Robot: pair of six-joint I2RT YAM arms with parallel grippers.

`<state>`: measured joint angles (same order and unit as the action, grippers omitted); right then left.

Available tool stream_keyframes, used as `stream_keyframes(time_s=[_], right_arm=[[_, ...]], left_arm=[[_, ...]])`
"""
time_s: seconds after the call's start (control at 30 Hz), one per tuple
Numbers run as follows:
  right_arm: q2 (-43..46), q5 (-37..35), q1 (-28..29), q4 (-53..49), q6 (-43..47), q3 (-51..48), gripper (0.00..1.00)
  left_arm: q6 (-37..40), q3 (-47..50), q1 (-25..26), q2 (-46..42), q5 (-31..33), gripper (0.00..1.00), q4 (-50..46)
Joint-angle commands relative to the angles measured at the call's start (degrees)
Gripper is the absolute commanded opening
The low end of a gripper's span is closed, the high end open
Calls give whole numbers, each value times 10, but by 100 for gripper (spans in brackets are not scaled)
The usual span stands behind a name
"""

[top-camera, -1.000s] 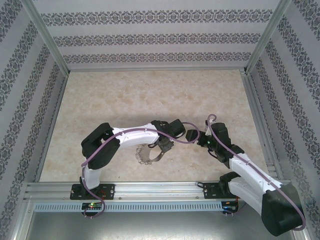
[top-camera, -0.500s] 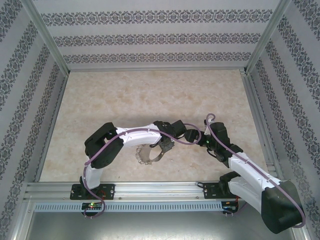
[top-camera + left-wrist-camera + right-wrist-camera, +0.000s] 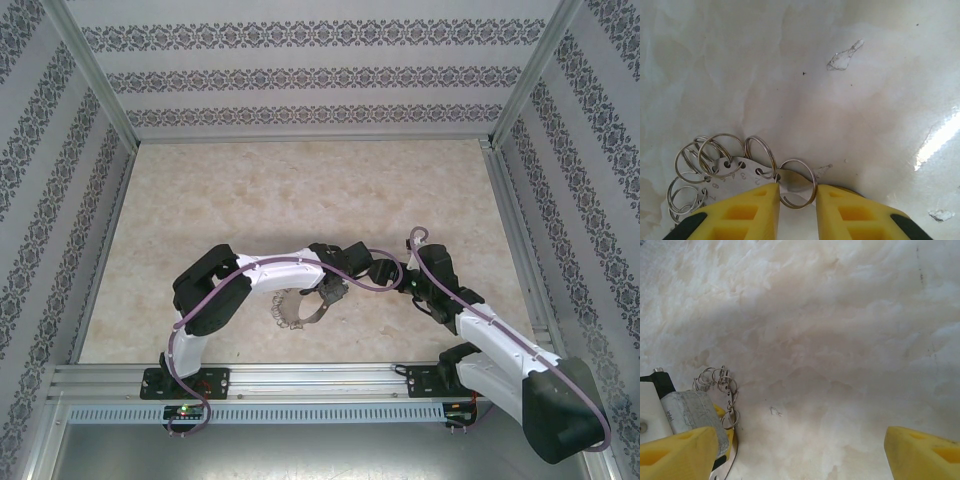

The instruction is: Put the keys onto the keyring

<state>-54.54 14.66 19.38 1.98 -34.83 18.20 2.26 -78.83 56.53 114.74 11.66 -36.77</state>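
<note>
The keyring (image 3: 298,312) is a thin grey metal hoop lying on the table in front of the arms. Close up it is a flat band with numbered holes (image 3: 742,171). The keys (image 3: 720,155) hang from it as small silvery ring-shaped pieces. My left gripper (image 3: 797,192) reaches down at the hoop's right end (image 3: 330,291). Its yellow fingers (image 3: 752,210) touch both sides of one ring-shaped key (image 3: 809,172). My right gripper (image 3: 800,455) hovers just right of it (image 3: 392,276), jaws wide open and empty. The right wrist view has the keyring (image 3: 724,385) at its left.
The table is a pale marbled surface (image 3: 300,190) with aluminium rails along the sides and patterned walls behind. Small clear flecks (image 3: 844,56) lie on it. A purple cable (image 3: 385,262) loops between the two wrists.
My left jaws have narrowed onto the ring-shaped key. The right gripper has crept slightly left toward the left gripper, its jaws a little less wide. The hoop has stayed put.
</note>
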Motion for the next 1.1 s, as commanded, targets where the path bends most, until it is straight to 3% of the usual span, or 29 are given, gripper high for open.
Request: stream_keyframes(time_s=[0.0, 0.57, 0.83, 0.9, 1.07], right_arm=[[-4, 6, 6, 13, -4, 6, 85], [-13, 15, 8, 22, 1, 8, 75], [-23, 39, 8, 28, 4, 11, 71], [-26, 40, 8, 32, 1, 11, 73], [-12, -16, 20, 19, -2, 11, 90]], left_arm=[[13, -6, 5, 14, 17, 25, 10], [23, -18, -3, 28, 28, 18, 21], [25, -17, -11, 20, 40, 1, 27], [27, -11, -19, 8, 34, 0, 33], [34, 5, -48, -30, -10, 0, 47]])
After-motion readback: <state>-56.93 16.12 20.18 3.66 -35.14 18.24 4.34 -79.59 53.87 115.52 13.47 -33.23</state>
